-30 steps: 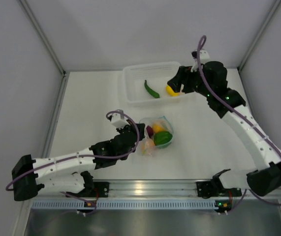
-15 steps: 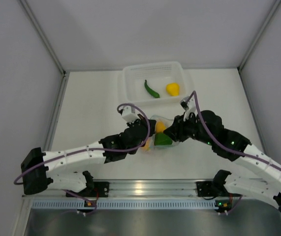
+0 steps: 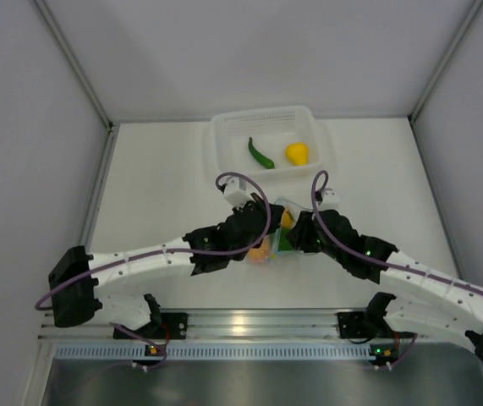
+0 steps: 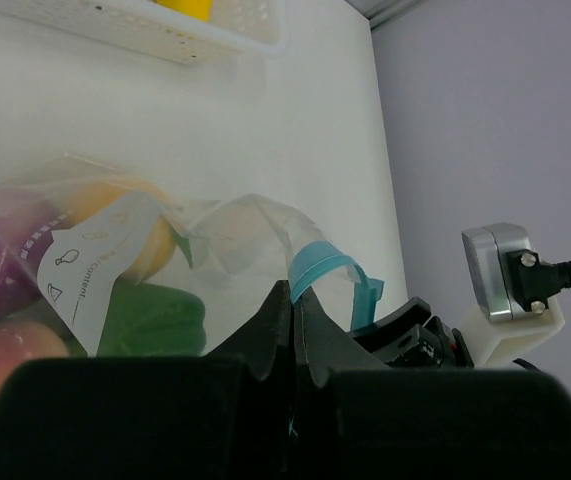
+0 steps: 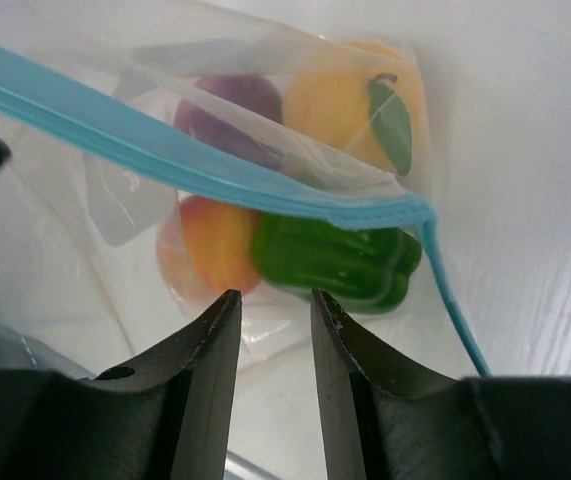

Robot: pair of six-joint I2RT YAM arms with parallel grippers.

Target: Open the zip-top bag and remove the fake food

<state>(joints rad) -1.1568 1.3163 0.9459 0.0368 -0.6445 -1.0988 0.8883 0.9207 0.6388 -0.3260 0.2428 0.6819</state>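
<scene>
Contents: zip-top bag four fake food pieces; basket two.

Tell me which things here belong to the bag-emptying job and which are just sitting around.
Job: zip-top bag; green pepper, peach fruit, purple piece and orange fruit inside it; green chili and yellow pepper, already out; left claw; right claw.
Lying about: white basket holding those two.

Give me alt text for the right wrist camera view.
The right end effector, slightly open, hovers at a clear zip-top bag with a blue zip strip. Inside: green pepper, peach-orange fruit, yellow fruit, purple piece.
</scene>
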